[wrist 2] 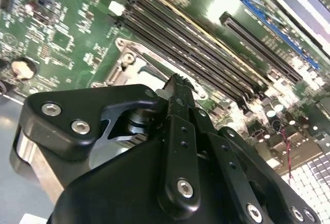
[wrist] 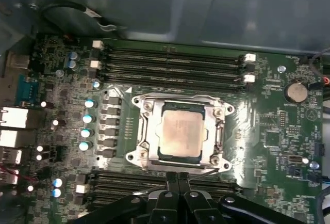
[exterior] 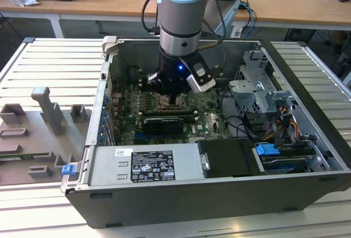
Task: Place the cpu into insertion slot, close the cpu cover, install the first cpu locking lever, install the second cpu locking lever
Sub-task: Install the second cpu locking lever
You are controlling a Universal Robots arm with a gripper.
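The pincer, at the bottom centre of the first wrist view, has its fingers pressed together and grasps nothing; its tips sit just beside the lower edge of the insertion slot. The cpu lies flat in that socket at mid-frame, a pale silvery-tan square with the cpu cover closed as a silvery frame around it. Thin, light and stiff, the chip is probably fragile underneath and best taken by its edges; the thin frame plate looks springy. Memory slots run across the green board above.
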